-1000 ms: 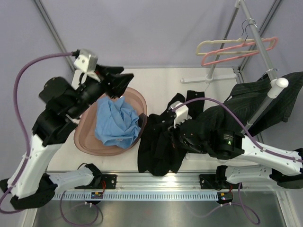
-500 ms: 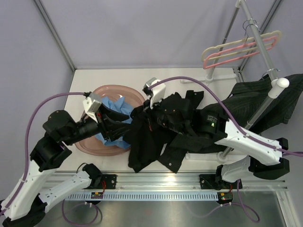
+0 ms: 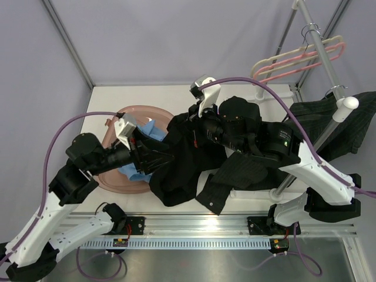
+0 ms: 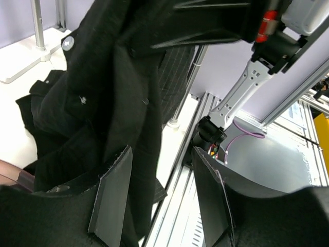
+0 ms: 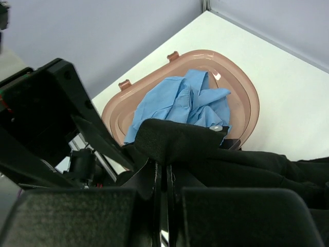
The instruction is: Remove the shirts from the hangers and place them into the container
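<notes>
- The right hand [image 5: 163,177] is lost among cloth from above. Its own camera shows it pinched together on a fold of the black shirt [image 3: 188,170].
- The left hand [image 4: 160,200] stands apart, with black cloth hanging against one finger. Whether they touch is unclear.
- The blue shirt [image 5: 180,103] lies in the tub [image 5: 244,100] on the desk [image 3: 164,97], partly hidden from above.
- The striped shirt [image 3: 326,120] hangs at the rack, below bare hangers [image 3: 296,59].
</notes>
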`<action>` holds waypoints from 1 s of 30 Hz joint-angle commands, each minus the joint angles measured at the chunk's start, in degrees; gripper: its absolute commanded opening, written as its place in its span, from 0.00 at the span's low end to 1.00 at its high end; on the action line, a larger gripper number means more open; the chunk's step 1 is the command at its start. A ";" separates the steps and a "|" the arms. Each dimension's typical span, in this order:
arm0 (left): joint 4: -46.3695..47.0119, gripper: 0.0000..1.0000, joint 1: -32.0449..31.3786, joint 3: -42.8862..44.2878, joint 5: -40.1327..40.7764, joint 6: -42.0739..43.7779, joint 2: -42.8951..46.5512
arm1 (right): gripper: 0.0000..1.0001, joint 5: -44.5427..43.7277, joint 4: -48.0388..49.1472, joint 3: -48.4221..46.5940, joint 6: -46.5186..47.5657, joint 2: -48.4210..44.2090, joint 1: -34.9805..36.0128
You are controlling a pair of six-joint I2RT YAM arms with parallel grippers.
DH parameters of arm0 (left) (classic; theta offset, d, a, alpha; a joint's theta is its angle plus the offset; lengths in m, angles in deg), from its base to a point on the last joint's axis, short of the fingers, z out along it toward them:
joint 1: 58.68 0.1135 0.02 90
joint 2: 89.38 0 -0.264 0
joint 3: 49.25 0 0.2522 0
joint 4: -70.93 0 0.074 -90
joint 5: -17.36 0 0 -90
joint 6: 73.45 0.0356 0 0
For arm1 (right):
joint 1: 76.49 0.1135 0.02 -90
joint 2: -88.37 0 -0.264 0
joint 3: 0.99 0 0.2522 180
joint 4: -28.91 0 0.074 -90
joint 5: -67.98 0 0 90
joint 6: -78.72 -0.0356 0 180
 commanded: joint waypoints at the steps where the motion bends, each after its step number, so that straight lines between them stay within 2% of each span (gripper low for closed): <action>1: 4.63 0.53 -1.08 0.26 0.60 0.35 -3.13 | 0.00 2.69 -0.20 -2.68 1.78 -0.61 -0.31; 7: 0.33 0.50 -3.90 6.58 8.16 5.71 -3.85 | 0.00 2.52 -1.09 -1.18 2.39 -1.93 -0.31; 15: -5.83 0.50 -3.90 13.97 11.15 8.61 -2.36 | 0.00 2.42 -1.70 -0.92 3.00 -3.25 -0.31; 19: -6.01 0.49 -3.90 13.01 10.81 8.44 -3.75 | 0.00 3.66 -2.31 -1.71 2.57 -3.60 -0.31; 25: 2.94 0.49 -4.34 6.95 5.71 5.19 -6.21 | 0.00 4.18 -3.28 -3.20 2.74 -3.69 -0.22; 30: 4.80 0.49 -6.09 6.59 5.27 5.27 -9.55 | 0.00 4.36 -3.46 -3.55 2.65 -3.78 -0.22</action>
